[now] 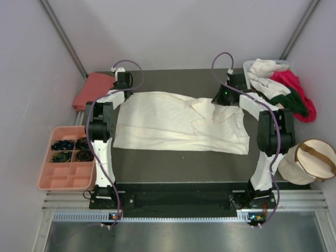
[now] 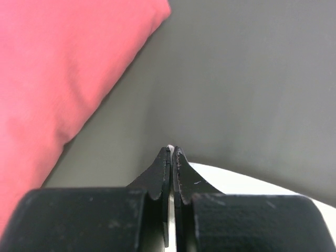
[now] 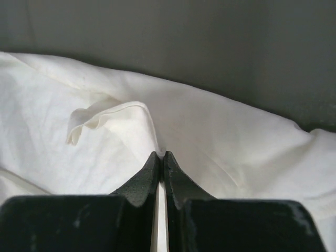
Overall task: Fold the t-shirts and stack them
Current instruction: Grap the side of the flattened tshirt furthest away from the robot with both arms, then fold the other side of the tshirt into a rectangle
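Note:
A large cream-white t-shirt (image 1: 178, 123) lies spread across the dark mat. My left gripper (image 1: 125, 90) is at the shirt's far left corner. In the left wrist view the left gripper (image 2: 171, 151) is shut, with a sliver of white cloth pinched at its tips and more of the shirt (image 2: 236, 181) to the right. My right gripper (image 1: 221, 98) is at the shirt's far edge towards the right. In the right wrist view it (image 3: 161, 155) is shut on a raised fold of the cream cloth (image 3: 220, 136). A folded salmon-pink t-shirt (image 1: 93, 89) (image 2: 63, 68) lies just left of the left gripper.
A heap of white, magenta and dark green t-shirts (image 1: 281, 86) sits at the back right, partly in a clear bin. A pink compartment tray (image 1: 67, 168) stands left of the left arm. A round beige pouch (image 1: 310, 160) lies right of the right arm.

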